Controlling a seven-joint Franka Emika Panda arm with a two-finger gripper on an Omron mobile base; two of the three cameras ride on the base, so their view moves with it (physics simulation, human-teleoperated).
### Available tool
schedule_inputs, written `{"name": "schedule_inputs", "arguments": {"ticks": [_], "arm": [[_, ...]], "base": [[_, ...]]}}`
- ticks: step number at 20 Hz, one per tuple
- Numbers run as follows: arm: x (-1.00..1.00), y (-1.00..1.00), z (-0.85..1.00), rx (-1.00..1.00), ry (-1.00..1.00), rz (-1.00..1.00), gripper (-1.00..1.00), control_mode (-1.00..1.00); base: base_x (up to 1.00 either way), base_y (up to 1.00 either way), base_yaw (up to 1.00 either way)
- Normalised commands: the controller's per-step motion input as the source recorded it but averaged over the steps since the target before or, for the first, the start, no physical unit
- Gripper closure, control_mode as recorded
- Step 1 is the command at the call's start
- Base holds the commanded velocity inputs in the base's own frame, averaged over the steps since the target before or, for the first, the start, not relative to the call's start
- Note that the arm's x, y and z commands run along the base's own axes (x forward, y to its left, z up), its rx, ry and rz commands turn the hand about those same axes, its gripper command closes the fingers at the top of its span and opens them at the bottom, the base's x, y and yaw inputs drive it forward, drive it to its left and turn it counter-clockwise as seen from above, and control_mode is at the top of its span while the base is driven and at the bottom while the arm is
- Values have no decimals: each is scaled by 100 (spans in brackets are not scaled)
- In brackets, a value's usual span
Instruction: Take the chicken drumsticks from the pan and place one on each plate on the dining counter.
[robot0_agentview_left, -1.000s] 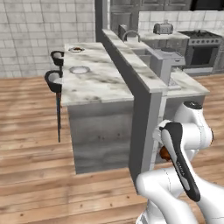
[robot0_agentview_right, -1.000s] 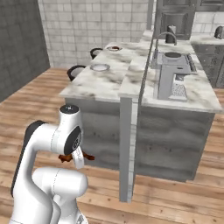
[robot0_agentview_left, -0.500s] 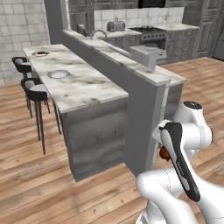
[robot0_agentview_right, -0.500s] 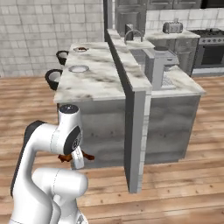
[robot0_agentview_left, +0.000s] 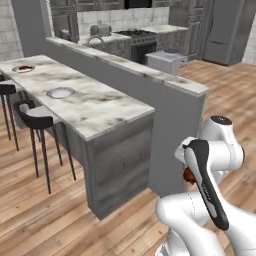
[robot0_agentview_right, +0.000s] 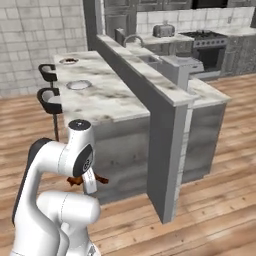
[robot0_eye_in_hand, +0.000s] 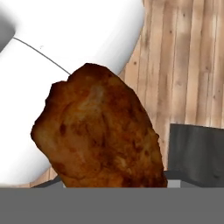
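Observation:
A reddish-brown chicken drumstick (robot0_eye_in_hand: 103, 131) sits close in front of the hand camera, and my gripper (robot0_agentview_right: 86, 180) is shut on it. The arm is folded low against the base, so the drumstick (robot0_agentview_left: 188, 175) peeks out beside the forearm, above the wooden floor. On the dining counter (robot0_agentview_left: 102, 112) lies a bare plate (robot0_agentview_left: 61, 92) near its middle. A farther plate (robot0_agentview_left: 23, 68) carries something reddish-brown. From the right base view the bare plate (robot0_agentview_right: 79, 85) and the farther plate (robot0_agentview_right: 69, 61) lie ahead on the counter (robot0_agentview_right: 107, 100). The pan is out of view.
Black stools (robot0_agentview_left: 35, 120) stand along the counter's left side. A raised grey wall with a marble cap (robot0_agentview_left: 167, 102) runs along its right side, ending in a corner (robot0_agentview_right: 167, 150) close ahead. A stove (robot0_agentview_left: 132, 36) stands at the back. Wooden floor lies all around.
The whole picture has shifted as the base drove and turned; the counter's end now stands nearer and a little further right. The arm keeps its folded pose with the drumstick held.

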Motion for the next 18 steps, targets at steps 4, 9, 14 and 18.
{"name": "schedule_inputs", "arguments": {"ticks": [4,9,14,18], "arm": [[0,0,0,0,0,0,100,100],[0,0,0,0,0,0,100,100],[0,0,0,0,0,0,100,100],[0,0,0,0,0,0,100,100]], "base": [[31,100,-34],[15,100,-31],[4,100,-31],[8,100,-30]]}}
